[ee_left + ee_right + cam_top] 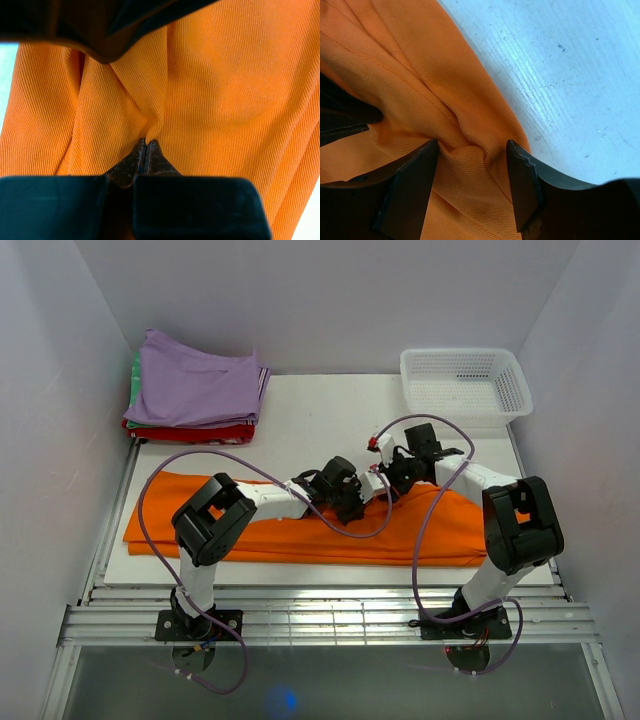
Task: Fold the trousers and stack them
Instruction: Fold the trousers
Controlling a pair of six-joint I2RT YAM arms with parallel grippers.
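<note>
Trousers, bright orange, lie lengthwise across the near half of the white table and reach almost from its left edge to its right. The left end is flat. The middle is rumpled where both arms come down on it.

Left gripper: tips pressed together on a thin pleat of the orange cloth. Creases fan upward from the pinch in the left wrist view, so it is clamped on the trousers. From above it sits at about mid-length of the garment, near its far edge.

Right gripper: jaws spread, one on each side of a raised ridge of cloth at the garment's far edge, with bare table just beyond. The ridge fills much of the gap (can't tell whether the inner faces actually press on it), and nothing is lifted there. In the top view the two grippers are close together, the right one just beyond and to the right of the left.

Folded garments are stacked at the back left corner, lilac on top with green and red under it, well apart from the trousers. A white mesh basket sits at the back right corner. Purple cables loop off both arms over the cloth.
</note>
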